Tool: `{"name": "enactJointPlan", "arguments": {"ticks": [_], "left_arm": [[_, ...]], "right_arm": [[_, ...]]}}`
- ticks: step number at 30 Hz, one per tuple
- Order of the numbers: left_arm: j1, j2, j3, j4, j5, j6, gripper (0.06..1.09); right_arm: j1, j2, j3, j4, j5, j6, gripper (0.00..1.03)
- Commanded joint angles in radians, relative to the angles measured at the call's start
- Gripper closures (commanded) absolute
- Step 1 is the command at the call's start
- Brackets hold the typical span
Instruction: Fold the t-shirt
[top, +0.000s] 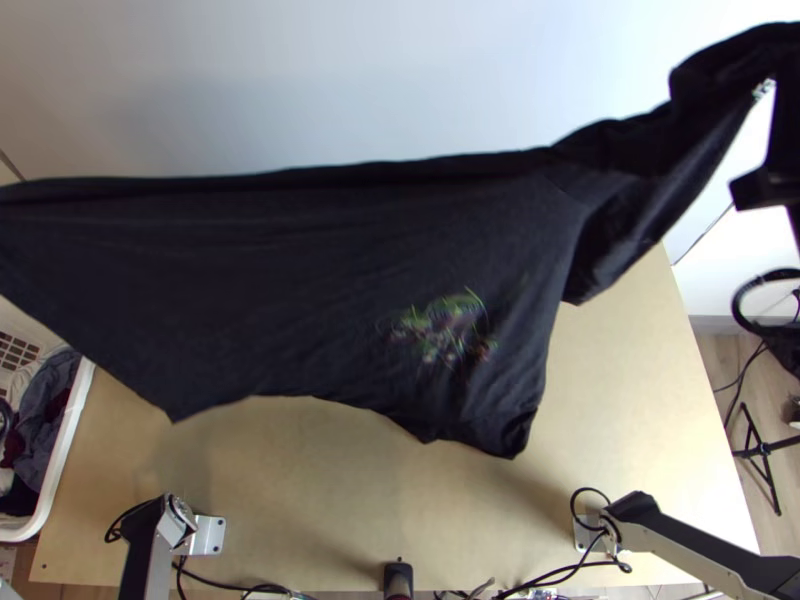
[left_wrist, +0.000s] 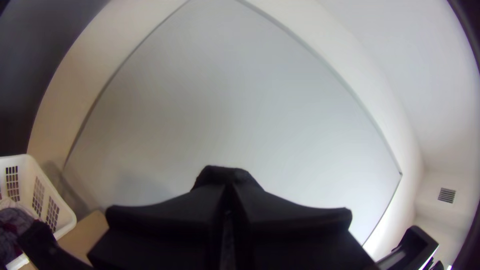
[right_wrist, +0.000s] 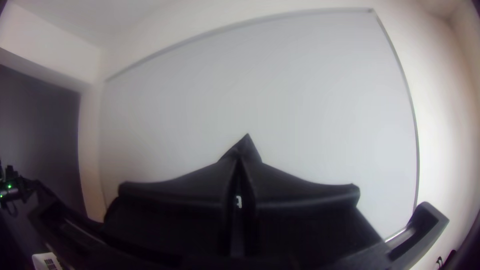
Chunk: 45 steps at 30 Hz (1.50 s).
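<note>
The black t-shirt (top: 300, 290) hangs stretched out above the table in the top view, its printed patch towards the right and its lower edge sagging. Its upper right part rises to my right gripper (top: 785, 175) at the right edge; the left part runs out at the left edge. In the left wrist view my left gripper (left_wrist: 228, 189) is shut, with a bunched bit of the shirt (left_wrist: 222, 173) past its fingertips. In the right wrist view my right gripper (right_wrist: 240, 164) is shut too, a pointed bit of cloth (right_wrist: 246, 144) sticking out beyond it.
Beneath the shirt is the light wooden table (top: 330, 490). A white basket (top: 62, 450) holding dark clothes stands at its left side. Behind the table rises a pale wall panel (top: 350, 80). Cables (top: 560, 572) lie along the near edge, and a black stand (top: 765, 450) is at the right.
</note>
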Motion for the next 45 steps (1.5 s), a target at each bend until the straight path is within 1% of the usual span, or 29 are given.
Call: {"name": "enactJointPlan", "arguments": {"ticks": [1, 9, 11, 17, 26, 28, 30, 33, 36, 40, 42, 45], "left_arm": [[0.006, 0.047, 0.003, 0.05, -0.034, 0.0, 0.97], [0.009, 0.058, 0.01, 0.053, -0.035, 0.014, 0.97], [0.009, 0.064, 0.023, 0.053, -0.035, 0.014, 0.97], [0.009, 0.087, 0.058, 0.053, -0.035, 0.014, 0.97], [0.009, 0.076, 0.079, 0.05, -0.034, 0.017, 0.97], [0.009, 0.062, 0.092, 0.044, -0.031, 0.021, 0.97], [0.008, 0.036, 0.089, 0.038, -0.02, 0.044, 0.97], [0.008, -0.025, 0.038, 0.01, 0.025, 0.058, 0.97], [0.008, -0.074, 0.021, -0.028, 0.049, 0.074, 0.97], [0.0, -0.105, 0.046, -0.076, 0.054, 0.081, 0.97], [0.0, -0.125, 0.05, -0.083, 0.054, 0.104, 0.97], [0.005, -0.146, 0.055, -0.088, 0.054, 0.106, 0.97]], "right_arm": [[-0.017, 0.048, -0.018, 0.092, 0.001, -0.034, 1.0], [-0.034, 0.054, -0.009, 0.097, 0.001, -0.032, 1.0], [-0.05, 0.051, -0.006, 0.097, 0.006, -0.019, 1.0], [-0.08, 0.045, 0.011, 0.097, 0.004, -0.023, 1.0], [-0.073, 0.021, 0.035, 0.08, 0.004, -0.025, 1.0], [-0.04, 0.018, 0.072, 0.02, 0.0, -0.042, 1.0], [0.044, 0.005, 0.101, -0.038, 0.001, -0.095, 1.0], [0.127, -0.032, 0.12, -0.095, 0.0, -0.086, 1.0], [0.122, -0.049, 0.157, -0.184, 0.0, -0.039, 1.0], [0.11, -0.075, 0.203, -0.267, 0.0, -0.028, 1.0], [0.107, -0.071, 0.267, -0.308, 0.0, -0.022, 1.0], [0.128, -0.048, 0.385, -0.389, 0.001, -0.014, 1.0]]}}
